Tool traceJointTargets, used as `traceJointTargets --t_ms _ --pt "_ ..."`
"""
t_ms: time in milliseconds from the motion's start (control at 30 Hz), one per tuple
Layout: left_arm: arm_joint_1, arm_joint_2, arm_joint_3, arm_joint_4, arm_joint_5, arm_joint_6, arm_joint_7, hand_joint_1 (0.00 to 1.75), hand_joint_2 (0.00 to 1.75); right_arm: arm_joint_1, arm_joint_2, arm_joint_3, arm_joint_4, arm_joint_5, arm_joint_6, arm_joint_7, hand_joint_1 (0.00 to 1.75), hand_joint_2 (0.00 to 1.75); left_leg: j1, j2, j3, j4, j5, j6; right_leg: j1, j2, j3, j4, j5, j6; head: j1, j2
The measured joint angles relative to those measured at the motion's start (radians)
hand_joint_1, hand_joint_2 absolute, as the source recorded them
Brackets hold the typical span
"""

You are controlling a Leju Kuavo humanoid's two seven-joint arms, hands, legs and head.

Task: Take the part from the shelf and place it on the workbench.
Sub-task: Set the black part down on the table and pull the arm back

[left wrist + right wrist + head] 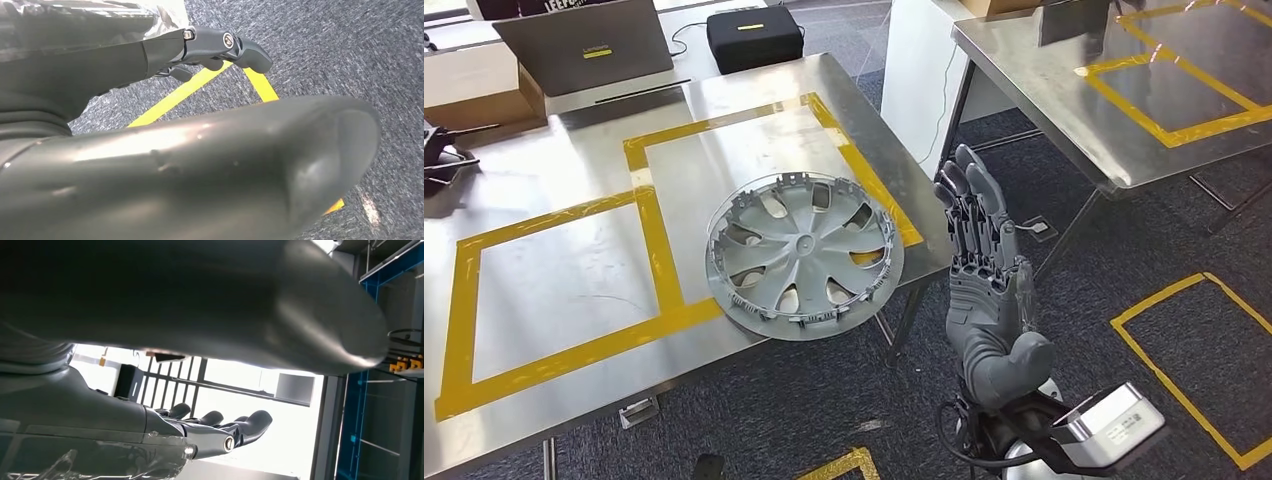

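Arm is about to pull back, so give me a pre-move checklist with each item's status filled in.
1. Part on the workbench: the wheel cover lies flat on the steel workbench. Ok.
2. Part fully supported: its near edge reaches the workbench's front edge and may overhang slightly. Cannot tell.
3. Placement against the markings: the cover lies across the yellow tape rather than inside one square. Not ok, if a square is the target.
4. Right hand released: fingers straight, holding nothing, beside the cover and apart from it. Ok.
5. Left hand free: it hangs over the carpet, nothing seen in it. Ok.
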Motion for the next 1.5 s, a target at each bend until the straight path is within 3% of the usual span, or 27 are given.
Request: traceJointTargets --t_ms 67,133,267,333,400,433,467,500,567,600,633,767,833,900,933,967,1000,1067,1133,1233,1300,1333,1433,1467,1500 --pt "0.000 0.000 0.000 0.000 0.000 0.000 0.000 0.00 0.00 0.000 0.000 0.000 0.000 0.000 0.000 -0.002 0.00 0.00 0.002 -0.001 -0.001 0.009 -0.011 -0.013 -0.001 0.000 0.058 -0.120 0.056 0.002 0.001 0.000" --pt "-0.001 0.001 0.000 0.000 0.000 0.000 0.000 0.00 0.00 0.000 0.001 0.000 0.002 -0.003 0.001 -0.006 0.00 0.00 0.000 -0.001 -0.006 0.019 -0.020 -0.028 0.000 0.002 0.090 -0.190 0.068 -0.007 0.000 0.000" --pt "-0.002 0.001 0.000 0.000 0.000 0.000 0.000 0.00 0.00 0.001 0.000 0.000 0.003 -0.008 0.002 -0.012 0.00 0.00 0.002 0.000 -0.009 0.034 -0.037 -0.048 0.002 0.002 0.092 -0.196 0.058 -0.040 -0.007 0.000" --pt "-0.002 0.001 0.000 0.000 0.000 0.000 0.000 0.00 0.00 0.001 0.000 0.001 0.003 -0.009 0.001 -0.014 0.00 0.00 0.003 0.000 -0.044 0.118 -0.089 -0.053 0.002 -0.002 0.096 -0.199 0.058 -0.051 -0.010 0.000" --pt "-0.001 0.001 0.000 0.000 0.000 0.000 0.000 0.00 0.00 0.002 0.000 0.001 0.003 -0.009 0.001 -0.015 0.00 0.00 0.003 0.000 -0.105 0.245 -0.143 -0.054 0.005 -0.004 0.096 -0.199 0.058 -0.057 -0.012 0.000" --pt "0.000 0.001 0.000 0.000 0.000 0.000 0.000 0.00 0.00 0.003 0.000 0.001 0.003 -0.009 0.001 -0.015 0.00 0.00 0.003 0.000 -0.125 0.286 -0.150 -0.053 0.007 -0.004 0.096 -0.199 0.058 -0.058 -0.013 0.000" --pt "0.000 0.001 0.000 0.000 0.000 0.000 0.000 0.00 0.00 0.004 0.000 0.001 0.003 -0.009 0.001 -0.015 0.00 0.00 0.003 0.000 -0.130 0.291 -0.137 -0.052 0.008 -0.004 0.096 -0.199 0.058 -0.058 -0.013 0.000" --pt "0.000 0.001 0.000 0.000 0.000 0.000 0.000 0.00 0.00 0.005 0.000 0.002 0.003 -0.009 0.001 -0.015 0.00 0.00 0.002 0.000 -0.116 0.258 -0.107 -0.049 0.009 -0.003 0.097 -0.198 0.058 -0.058 -0.013 0.000" --pt "0.000 0.002 0.000 0.000 0.000 0.000 0.000 0.00 0.00 0.006 0.000 0.002 0.003 -0.010 0.000 -0.017 0.00 0.00 0.001 0.000 -0.060 0.132 -0.036 -0.041 0.010 -0.002 0.099 -0.197 0.059 -0.056 -0.013 0.000" --pt "-0.001 0.002 0.000 0.000 0.000 0.001 0.000 0.00 0.00 0.006 0.001 0.002 0.003 -0.011 0.000 -0.018 0.00 0.00 -0.001 0.000 -0.037 0.078 -0.016 -0.038 0.011 -0.001 0.099 -0.197 0.060 -0.052 -0.013 0.000" --pt "-0.001 0.002 0.000 0.000 0.001 0.001 0.000 0.00 0.00 0.007 0.001 0.002 0.003 -0.013 0.000 -0.020 0.00 0.00 -0.003 0.000 -0.025 0.046 -0.008 -0.035 0.012 -0.001 0.097 -0.197 0.063 -0.046 -0.012 0.000" --pt "0.003 0.004 0.000 0.000 0.004 0.003 0.000 0.00 0.00 0.008 0.001 0.001 0.003 -0.017 -0.002 -0.025 0.00 0.00 -0.004 0.000 -0.027 0.023 0.005 -0.014 0.009 -0.001 0.091 -0.198 0.066 -0.019 -0.011 0.000" --pt "0.002 0.004 0.000 0.000 0.004 0.003 0.000 0.00 0.00 0.009 0.001 0.001 0.003 -0.018 -0.003 -0.026 0.00 0.00 0.000 0.003 -0.031 0.017 0.015 -0.003 0.008 -0.001 0.067 -0.136 0.016 -0.011 -0.008 0.000" --pt "0.002 0.004 0.000 0.000 0.005 0.003 0.000 0.00 0.00 0.012 0.001 0.001 0.004 -0.019 -0.004 -0.027 0.00 0.00 -0.003 0.005 -0.040 0.018 0.021 0.002 0.008 -0.001 0.023 -0.011 -0.056 -0.006 -0.004 0.000" --pt "0.003 0.004 0.000 0.000 0.006 0.003 0.000 0.00 0.00 0.014 0.001 0.001 0.004 -0.020 -0.004 -0.027 0.00 0.00 -0.004 0.006 -0.045 0.020 0.023 0.003 0.008 -0.001 0.009 0.037 -0.076 -0.004 -0.004 0.000" --pt "0.004 0.005 0.000 0.000 0.007 0.003 0.000 0.00 0.00 0.015 0.001 0.001 0.005 -0.020 -0.004 -0.028 0.00 0.00 -0.005 0.006 -0.049 0.021 0.026 0.004 0.008 -0.001 0.010 0.055 -0.079 -0.003 -0.004 0.000" --pt "0.004 0.005 0.000 0.000 0.007 0.003 0.000 0.00 0.00 0.016 0.001 0.001 0.006 -0.020 -0.004 -0.028 0.00 0.00 -0.005 0.006 -0.052 0.023 0.027 0.003 0.008 -0.001 0.030 0.034 -0.064 -0.005 -0.003 0.000" --pt "0.004 0.005 0.000 0.000 0.008 0.003 0.000 0.00 0.00 0.015 0.000 0.001 0.007 -0.020 -0.004 -0.029 0.00 0.00 -0.006 0.005 -0.057 0.028 0.028 0.000 0.009 -0.001 0.108 -0.088 -0.013 -0.012 -0.003 0.000" --pt "0.003 0.005 0.000 0.000 0.008 0.003 0.000 0.00 0.00 0.015 0.001 0.001 0.007 -0.021 -0.004 -0.031 0.00 0.00 -0.009 0.005 -0.064 0.034 0.030 -0.009 0.013 -0.001 0.163 -0.191 0.011 -0.021 -0.004 0.000" --pt "0.003 0.004 0.000 0.000 0.008 0.001 0.000 0.00 0.00 0.015 0.001 0.001 0.007 -0.022 -0.005 -0.032 0.00 0.00 -0.008 0.005 -0.072 0.035 0.037 -0.027 0.017 0.000 0.165 -0.215 0.015 -0.038 -0.005 0.000" --pt "0.004 0.005 0.000 0.000 0.007 0.000 0.000 0.00 0.00 0.016 0.002 0.000 0.007 -0.023 -0.005 -0.032 0.00 0.00 -0.007 0.005 -0.078 0.053 0.015 -0.037 0.013 -0.003 0.164 -0.224 0.025 -0.051 -0.006 0.000" --pt "0.003 0.005 -0.001 0.000 0.007 0.000 0.000 0.00 0.00 0.015 0.003 0.001 0.007 -0.024 -0.005 -0.032 0.00 0.00 -0.006 0.005 -0.088 0.086 -0.012 -0.041 0.010 -0.005 0.163 -0.228 0.029 -0.056 -0.008 0.000" --pt "0.005 0.006 -0.001 0.000 0.007 0.000 0.000 0.00 0.00 0.016 0.003 0.001 0.008 -0.026 -0.005 -0.032 0.00 0.00 -0.002 0.005 -0.145 0.256 -0.108 -0.052 0.010 -0.010 0.154 -0.227 0.037 -0.062 -0.013 0.000" --pt "0.005 0.006 -0.001 0.000 0.007 0.000 0.000 0.00 0.00 0.017 0.003 0.001 0.008 -0.027 -0.005 -0.032 0.00 0.00 -0.002 0.005 -0.151 0.285 -0.115 -0.053 0.010 -0.011 0.150 -0.225 0.039 -0.061 -0.013 0.000" --pt "0.006 0.006 -0.001 0.000 0.007 0.000 0.000 0.00 0.00 0.017 0.003 0.001 0.009 -0.027 -0.005 -0.032 0.00 0.00 -0.001 0.005 -0.141 0.278 -0.102 -0.054 0.010 -0.011 0.146 -0.223 0.040 -0.060 -0.013 0.000"
